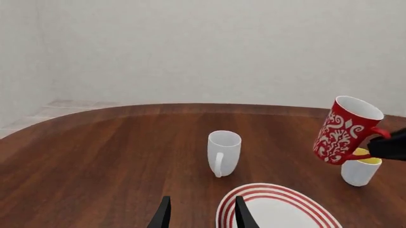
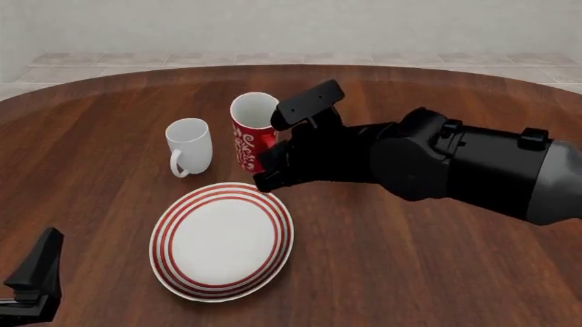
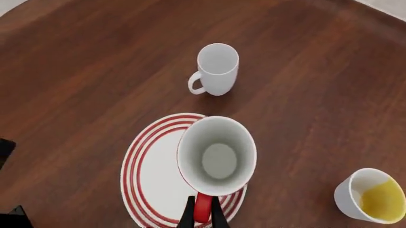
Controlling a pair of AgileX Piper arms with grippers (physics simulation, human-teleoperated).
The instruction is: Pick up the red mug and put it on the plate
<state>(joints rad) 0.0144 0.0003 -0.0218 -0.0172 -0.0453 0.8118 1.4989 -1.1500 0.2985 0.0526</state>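
One gripper, the right gripper (image 3: pixel 201 214), pinches the red mug's (image 3: pixel 217 156) handle, tilted above the plate's (image 2: pixel 165 225) far rim.

Left gripper (image 1: pixel 201 213) sits apart, holding nothing.

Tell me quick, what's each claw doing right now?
Left claw: open, holding nothing, low near the plate.
Right claw: closed on the red mug by its handle, holding it up in the air, tilted.

Red mug (image 2: pixel 247 139) above plate's (image 2: pixel 173 225) far edge.
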